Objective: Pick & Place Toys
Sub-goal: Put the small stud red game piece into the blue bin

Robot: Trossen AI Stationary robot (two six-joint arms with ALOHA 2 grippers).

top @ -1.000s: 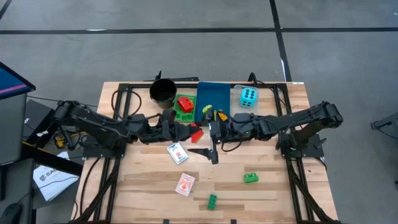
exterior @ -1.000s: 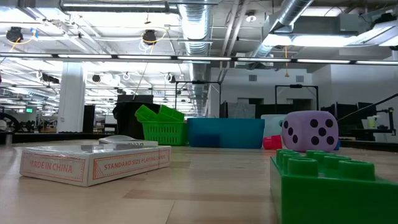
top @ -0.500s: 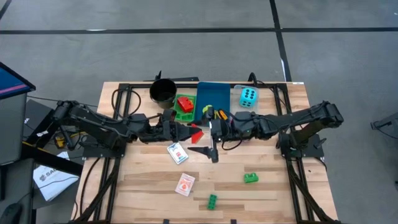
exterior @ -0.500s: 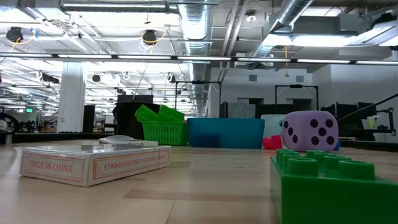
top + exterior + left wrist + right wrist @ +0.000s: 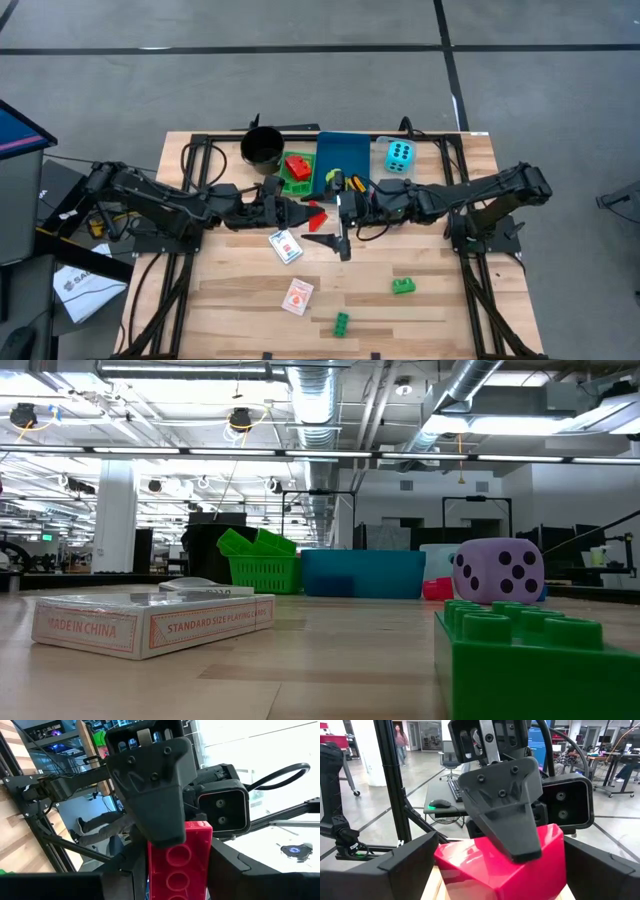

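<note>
Left gripper (image 5: 296, 211) pinches a red plastic building brick (image 5: 316, 213) above mid-table, just near of the green tray (image 5: 296, 184); the brick sits between the right gripper's (image 5: 341, 212) spread fingers, which face it from the right. Cyan foam die (image 5: 399, 155) at far right beside the blue tray (image 5: 342, 155). Two white card packs (image 5: 286, 246) and two green bricks (image 5: 404, 286) lie nearer. Purple die (image 5: 499, 572) shows in low view.

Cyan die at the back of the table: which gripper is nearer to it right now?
Right. The right gripper sits at table centre, diagonally in front of the cyan die. The left gripper, holding a red brick, meets it from the far side, farther off.
</note>
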